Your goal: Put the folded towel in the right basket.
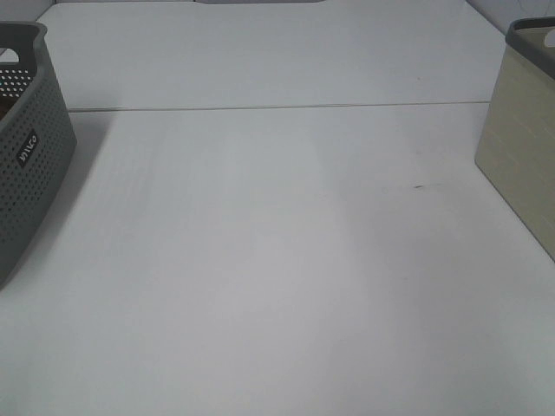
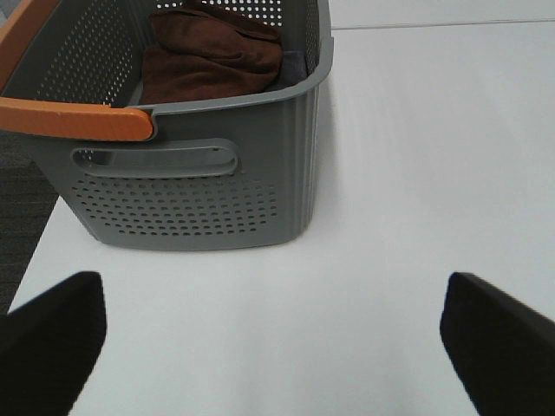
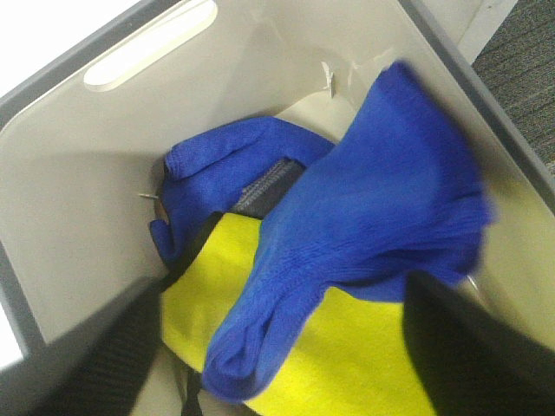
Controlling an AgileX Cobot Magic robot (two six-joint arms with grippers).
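Note:
The folded blue towel (image 3: 373,199) shows only in the right wrist view, inside the beige right basket (image 3: 87,173), over a yellow towel (image 3: 347,364). Its outer edge is blurred. My right gripper (image 3: 295,373) is open above the basket's inside, one dark finger on each side of the towel, not pinching it. The right basket also shows at the right edge of the exterior view (image 1: 520,147). My left gripper (image 2: 273,347) is open and empty over the table near the grey left basket (image 2: 191,199). Neither gripper shows in the exterior view.
The grey perforated basket (image 1: 26,165) stands at the table's left edge, with an orange handle (image 2: 78,117) and brown towels (image 2: 208,56) inside. A seam (image 1: 277,107) crosses the white table. Dark floor (image 3: 520,61) lies beyond the right basket.

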